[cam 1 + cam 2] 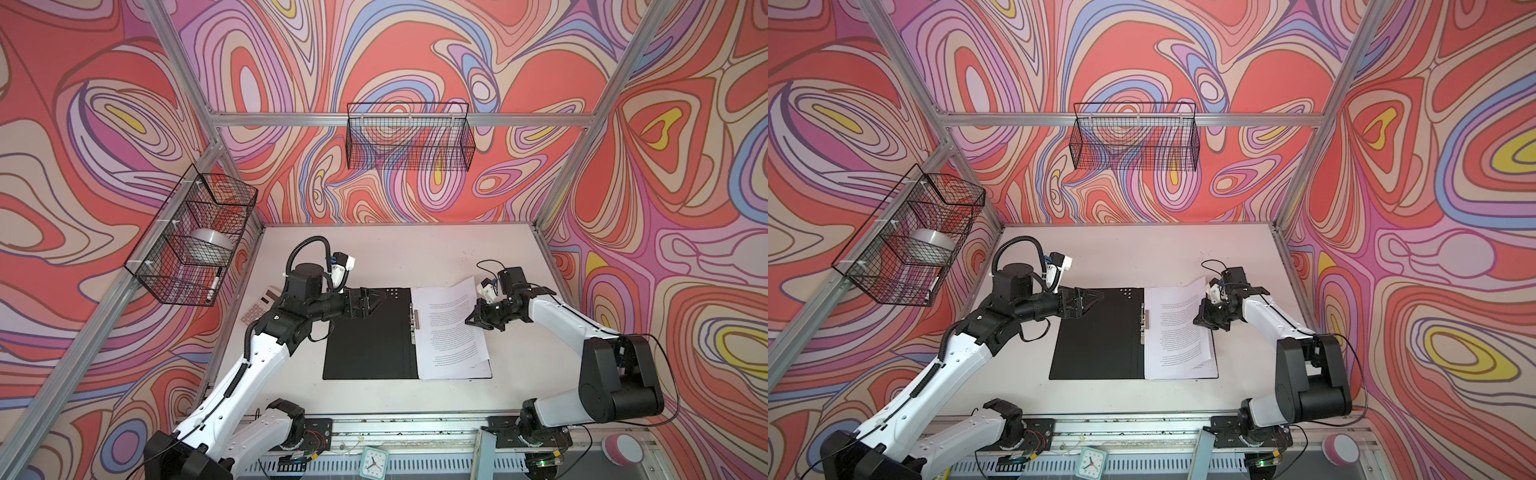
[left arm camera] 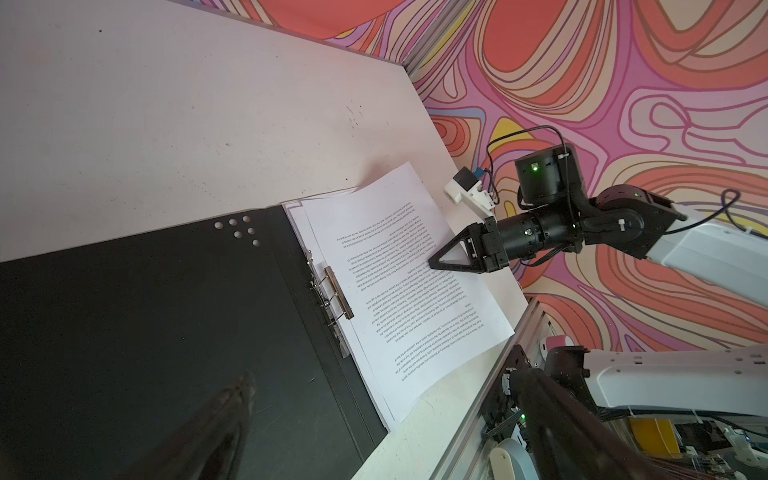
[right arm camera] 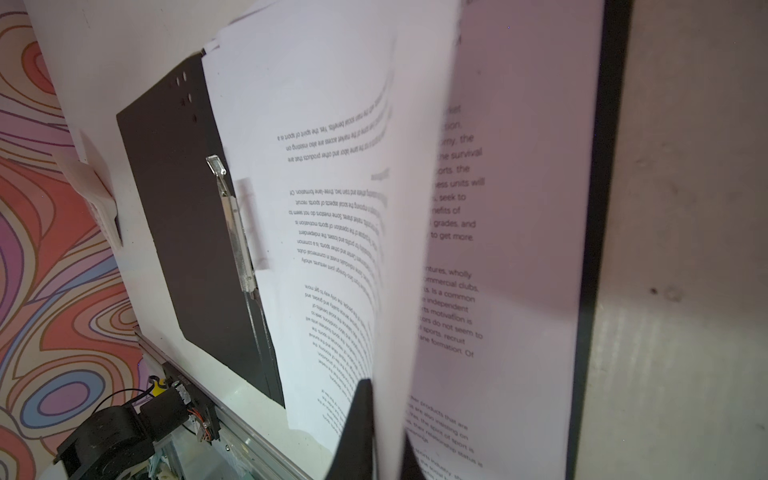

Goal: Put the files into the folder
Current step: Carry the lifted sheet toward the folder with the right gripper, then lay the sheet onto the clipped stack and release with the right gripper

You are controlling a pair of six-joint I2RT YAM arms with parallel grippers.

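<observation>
The folder lies open on the table, black inside up, with a metal clip at its spine. The files, white printed sheets, lie stacked on its right half. My right gripper is shut on the right edge of the top sheet, which curls up off the stack. My left gripper stands open above the far part of the folder's bare left half, holding nothing.
A beige calculator lies left of the folder, partly under my left arm. Wire baskets hang on the left wall and the back wall. A small clock and a pink round object sit beyond the front rail.
</observation>
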